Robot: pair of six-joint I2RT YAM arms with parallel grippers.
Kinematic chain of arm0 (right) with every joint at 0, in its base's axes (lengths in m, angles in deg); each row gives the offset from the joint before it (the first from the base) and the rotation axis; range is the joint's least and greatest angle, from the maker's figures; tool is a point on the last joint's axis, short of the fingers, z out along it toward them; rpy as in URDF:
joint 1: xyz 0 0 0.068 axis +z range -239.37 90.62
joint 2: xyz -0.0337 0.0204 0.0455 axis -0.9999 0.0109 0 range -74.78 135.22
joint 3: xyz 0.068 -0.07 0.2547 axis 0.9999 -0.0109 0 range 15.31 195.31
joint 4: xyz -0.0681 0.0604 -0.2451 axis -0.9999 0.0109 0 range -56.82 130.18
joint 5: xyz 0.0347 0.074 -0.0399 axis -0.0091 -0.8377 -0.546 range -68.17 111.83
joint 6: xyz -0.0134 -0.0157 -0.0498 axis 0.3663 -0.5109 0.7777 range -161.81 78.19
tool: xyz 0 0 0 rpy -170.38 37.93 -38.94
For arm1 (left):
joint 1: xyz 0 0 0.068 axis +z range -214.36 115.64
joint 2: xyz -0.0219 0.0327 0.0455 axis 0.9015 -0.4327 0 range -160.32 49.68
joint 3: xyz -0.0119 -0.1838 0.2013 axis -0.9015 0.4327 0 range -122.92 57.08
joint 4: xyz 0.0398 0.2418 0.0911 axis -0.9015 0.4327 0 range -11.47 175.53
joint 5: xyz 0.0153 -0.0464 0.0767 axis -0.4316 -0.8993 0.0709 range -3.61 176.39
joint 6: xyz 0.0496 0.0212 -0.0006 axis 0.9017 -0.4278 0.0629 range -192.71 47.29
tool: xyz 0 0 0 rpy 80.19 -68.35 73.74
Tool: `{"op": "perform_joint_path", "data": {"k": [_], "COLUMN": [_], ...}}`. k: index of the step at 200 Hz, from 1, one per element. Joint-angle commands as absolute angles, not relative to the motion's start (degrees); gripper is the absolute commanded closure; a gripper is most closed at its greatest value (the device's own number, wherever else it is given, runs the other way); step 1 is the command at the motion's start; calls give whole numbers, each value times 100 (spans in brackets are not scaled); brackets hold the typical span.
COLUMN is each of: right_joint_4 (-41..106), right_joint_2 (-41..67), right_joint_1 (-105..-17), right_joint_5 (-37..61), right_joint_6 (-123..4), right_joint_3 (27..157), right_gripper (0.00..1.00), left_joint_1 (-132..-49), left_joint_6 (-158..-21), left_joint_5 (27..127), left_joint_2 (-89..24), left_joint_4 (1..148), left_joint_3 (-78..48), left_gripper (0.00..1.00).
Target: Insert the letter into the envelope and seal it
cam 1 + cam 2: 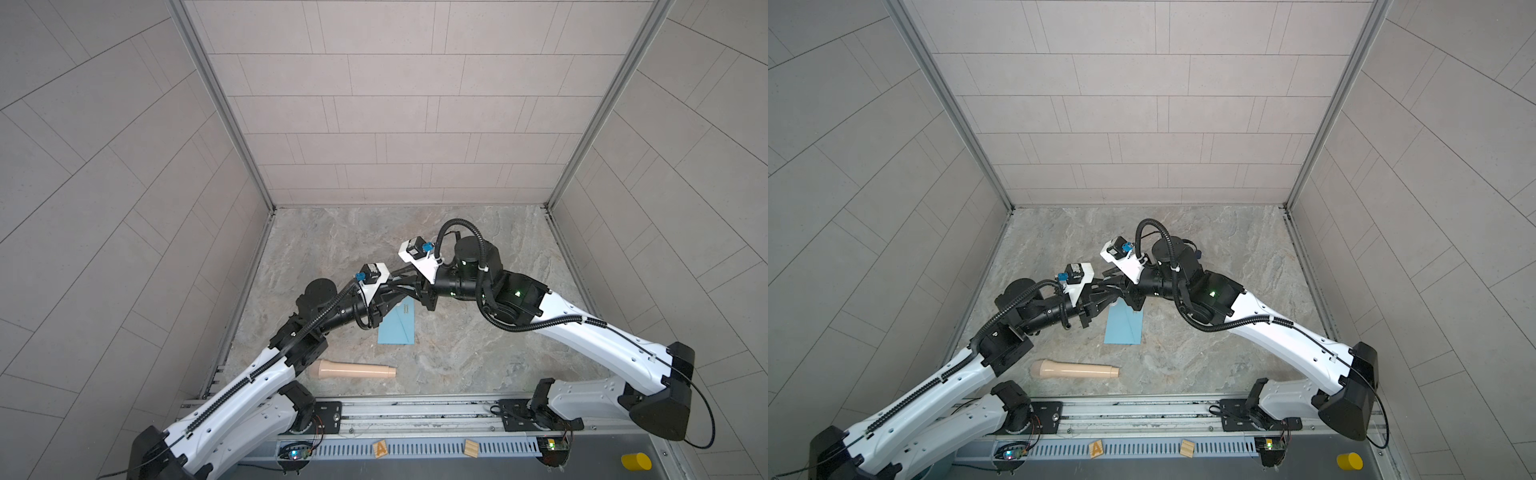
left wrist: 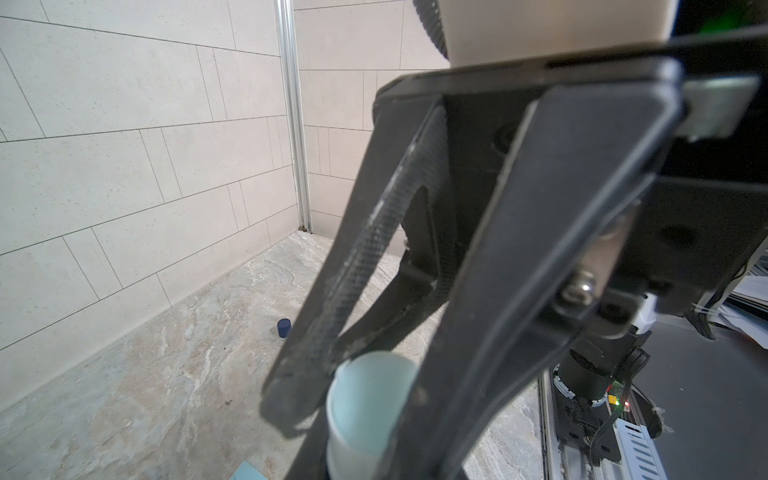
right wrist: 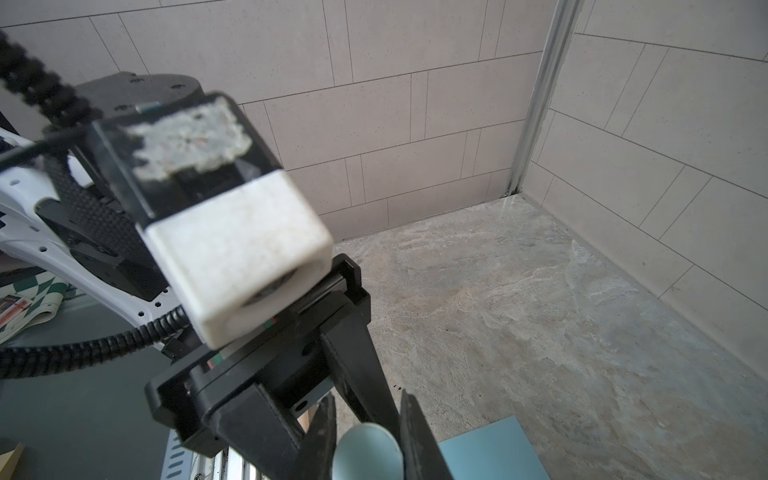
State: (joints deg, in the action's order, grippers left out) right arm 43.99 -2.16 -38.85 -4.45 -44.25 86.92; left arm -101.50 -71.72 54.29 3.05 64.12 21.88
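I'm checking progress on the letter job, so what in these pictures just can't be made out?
- Letter: in no view; maybe inside the envelope, cannot tell.
- Envelope's far end: both top views, covered by the arms.
- Pale round tube between claw fingers: wrist views, cut by the bottom edge; lower part unclear.

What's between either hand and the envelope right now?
Nothing visible. The left hand and right hand meet at the far end of the envelope, with a pale round tube between their fingers. The beige rod lies apart, nearer the rail. The letter isn't visible.
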Motion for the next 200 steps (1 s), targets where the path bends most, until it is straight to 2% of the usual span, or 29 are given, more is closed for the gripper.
{"op": "perform_joint_path", "data": {"k": [1,73,147,200], "right_joint_4": [4277,4239,4124,4075], "right_joint_2": [-377,-385,-548,-693], "right_joint_1": [-3849,-3846,-3855,-3875], "right_joint_5": [-409,-379,-77,91], "right_joint_6": [-4489,-4512,-4504,-4566], "right_joint_3": [8641,8618,8588,8682], "right_gripper": [100,100,100,100], "left_joint_1": [-10167,-10163,-10164,-10165], "left_joint_6": [-7201,-7242,-7275,-7353], "left_joint_5": [5434,5428,5410,5428], "left_joint_2": [310,286,269,248], "left_joint_4": [6129,6109,6096,5956], "left_joint_3": [2236,2258,2328,2463], "left_gripper": [75,56,46,44]}}
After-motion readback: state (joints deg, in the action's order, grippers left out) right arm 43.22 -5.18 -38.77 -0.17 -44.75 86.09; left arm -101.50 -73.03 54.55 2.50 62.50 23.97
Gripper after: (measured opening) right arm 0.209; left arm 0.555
